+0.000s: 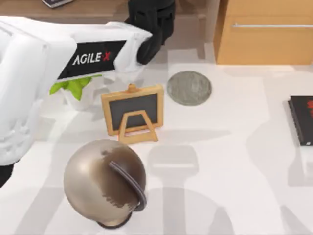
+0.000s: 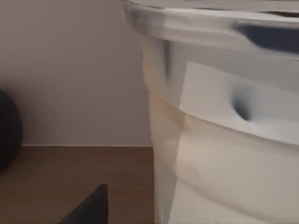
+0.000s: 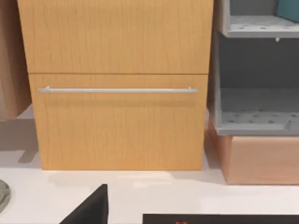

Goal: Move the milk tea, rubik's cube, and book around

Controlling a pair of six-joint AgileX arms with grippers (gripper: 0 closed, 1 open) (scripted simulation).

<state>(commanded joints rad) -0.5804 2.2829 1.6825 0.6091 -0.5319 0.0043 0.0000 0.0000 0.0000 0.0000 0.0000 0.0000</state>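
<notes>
Hard against the left wrist camera stands the milk tea (image 2: 219,130) — white lid rim above, pale milky cup wall below — so I judge the cup is the step in hand. From above, the left arm (image 1: 58,63) reaches across the table's top-left corner to its dark wrist at the far edge, above the small chalkboard easel (image 1: 133,113); whether its jaws are open or closed on the cup I cannot tell. The book (image 1: 302,120) lies at the table's right edge, near the wooden drawer cabinet (image 3: 119,88). Next comes confirming a firm hold, then a slow, upright carry.
</notes>
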